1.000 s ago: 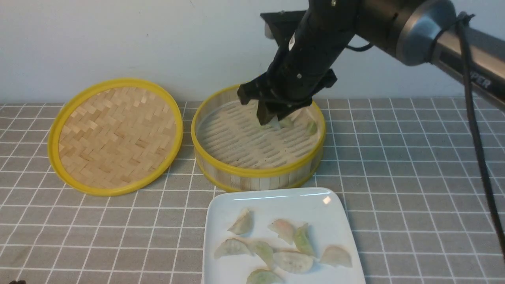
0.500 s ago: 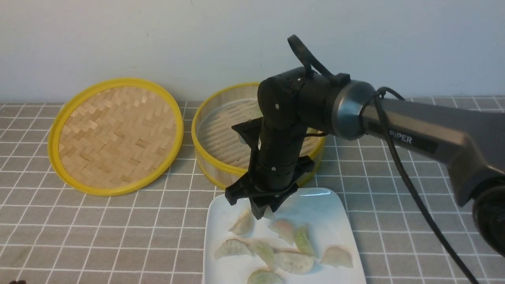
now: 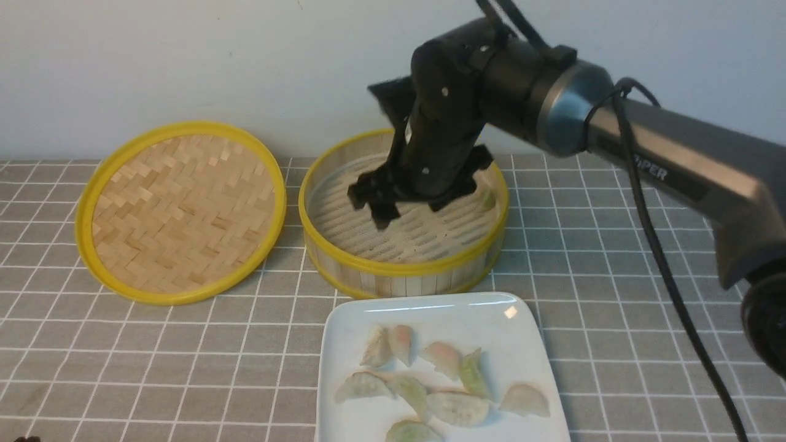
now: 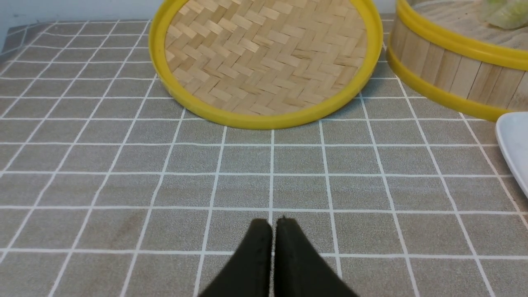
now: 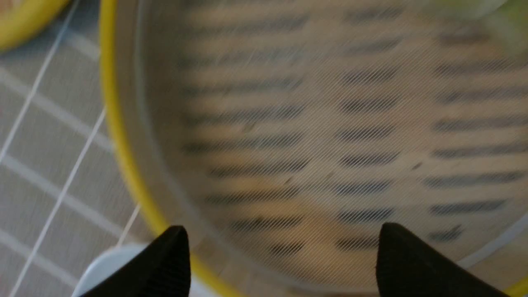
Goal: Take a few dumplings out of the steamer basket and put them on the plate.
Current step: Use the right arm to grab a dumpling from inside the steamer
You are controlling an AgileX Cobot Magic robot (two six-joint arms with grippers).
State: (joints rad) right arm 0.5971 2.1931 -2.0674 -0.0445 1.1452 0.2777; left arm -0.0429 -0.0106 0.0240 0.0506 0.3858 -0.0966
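My right gripper [image 3: 408, 212] hangs open and empty over the steamer basket [image 3: 399, 270], its fingers wide apart above the slatted floor [image 5: 309, 123]. One pale green dumpling [image 3: 487, 199] shows at the basket's far right side; the arm hides the rest of that area. The white plate [image 3: 491, 319] lies in front of the basket with several dumplings [image 3: 430, 380] on it, among them a pinkish one [image 3: 400, 344] near its middle. My left gripper [image 4: 272, 225] is shut on nothing, low over the grey checked cloth, apart from the basket [image 4: 449, 74] and the plate's edge [image 4: 515, 144].
The shallow woven lid [image 3: 181, 209] leans against the wall to the left of the basket, almost touching it. A white wall stands close behind both. The right arm's cable [image 3: 663, 270] trails over the cloth on the right.
The right gripper carried a dumpling from the basket down to the plate, opened and left it there, then rose back over the basket. The plate holds one more dumpling.
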